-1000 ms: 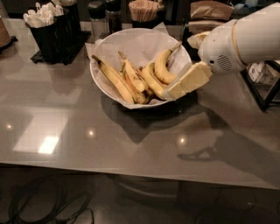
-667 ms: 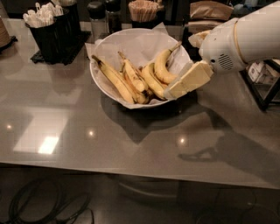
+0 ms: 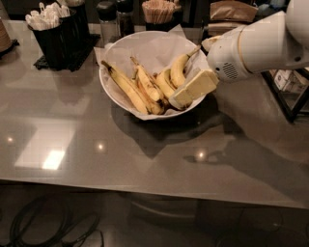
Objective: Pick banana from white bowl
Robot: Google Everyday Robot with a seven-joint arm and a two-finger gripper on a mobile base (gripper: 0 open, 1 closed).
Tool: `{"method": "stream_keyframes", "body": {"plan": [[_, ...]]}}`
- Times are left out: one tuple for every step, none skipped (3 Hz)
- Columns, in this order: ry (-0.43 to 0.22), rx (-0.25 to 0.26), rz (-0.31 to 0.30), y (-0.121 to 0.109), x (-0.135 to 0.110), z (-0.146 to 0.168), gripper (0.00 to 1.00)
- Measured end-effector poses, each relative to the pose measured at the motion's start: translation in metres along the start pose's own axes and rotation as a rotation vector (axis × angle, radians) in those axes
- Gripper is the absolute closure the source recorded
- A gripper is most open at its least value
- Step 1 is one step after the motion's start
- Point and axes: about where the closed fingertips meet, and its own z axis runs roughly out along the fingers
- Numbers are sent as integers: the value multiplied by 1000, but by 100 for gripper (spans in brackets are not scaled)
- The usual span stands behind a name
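The white bowl (image 3: pixel 116 46), lined with crinkled white paper, stands on the table at centre. It holds several bananas. The curved yellow banana (image 3: pixel 176 72) lies at the bowl's right side, its pale stem pointing up and right toward the rim. My gripper (image 3: pixel 193 89) reaches in from the right over the bowl's right rim. Its cream tip sits low in the bowl, just right of and below the curved banana, and hides that banana's lower end. A long straight banana (image 3: pixel 124 86) and shorter spotted ones (image 3: pixel 147 84) lie to the left.
A black caddy with white cutlery (image 3: pixel 55 26) stands at the back left. Shakers (image 3: pixel 116 17) and a holder of sticks (image 3: pixel 157 10) stand behind the bowl. A dark frame (image 3: pixel 289 96) is at the right edge. The glossy grey table (image 3: pixel 96 159) extends to the front.
My gripper has moved slightly left, further into the bowl toward the bananas. The bananas and bowl have not moved.
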Motion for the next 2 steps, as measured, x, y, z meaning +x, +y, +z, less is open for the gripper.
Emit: {"method": "stream_keyframes", "body": {"plan": [[-3,6,-3,-1,-2,1,0],[-3,6,-3,-1,-2,1,11]]}}
